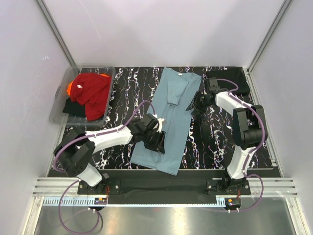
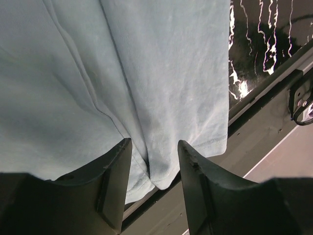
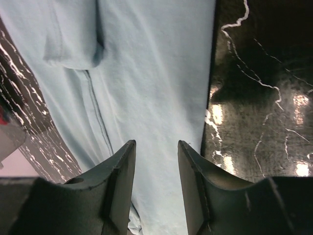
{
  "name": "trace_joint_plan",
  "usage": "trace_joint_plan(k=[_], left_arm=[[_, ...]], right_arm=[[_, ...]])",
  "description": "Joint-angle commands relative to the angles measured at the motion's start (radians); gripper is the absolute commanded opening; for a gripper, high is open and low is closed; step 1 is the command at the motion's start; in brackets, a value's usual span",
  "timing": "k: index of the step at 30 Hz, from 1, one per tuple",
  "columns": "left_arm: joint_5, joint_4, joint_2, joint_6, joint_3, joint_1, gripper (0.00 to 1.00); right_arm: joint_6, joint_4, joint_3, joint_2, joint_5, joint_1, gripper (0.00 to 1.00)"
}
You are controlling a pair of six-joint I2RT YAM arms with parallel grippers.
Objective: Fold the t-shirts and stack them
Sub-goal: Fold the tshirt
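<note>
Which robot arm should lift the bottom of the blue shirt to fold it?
Probably the left: the left gripper straddles the blue shirt at its bottom hem, open. The right gripper is up by the sleeve.

Black mat (image 1: 132, 85), glossy, with white marble veins. Clear tub (image 1: 91, 68) at its far-left corner. White walls (image 1: 161, 29) on three sides. Silver rail (image 1: 161, 185) along near edge, steel sheet (image 1: 161, 220) nearer still.
</note>
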Motion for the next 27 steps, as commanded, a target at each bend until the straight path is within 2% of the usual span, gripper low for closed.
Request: trace_joint_plan(k=[1,10,15,27], left_arm=[[0.045,0.07,0.007,-0.013,-0.012,-0.013,0.48],[0.057,0.114,0.041,-0.044,-0.051,-0.044,0.47],[0.063,0.11,0.036,-0.073,-0.063,-0.059,0.4],[0.019,0.031,-0.109,-0.148,-0.065,-0.116,0.35]], right_arm=[[0.013,0.041,-0.025,-0.053,0.022,-0.003,0.47],[0.005,0.055,-0.058,-0.077,0.015,-0.003,0.47],[0.003,0.061,-0.069,-0.097,0.011,-0.003,0.47],[-0.015,0.063,-0.092,-0.129,0.013,-0.003,0.47]])
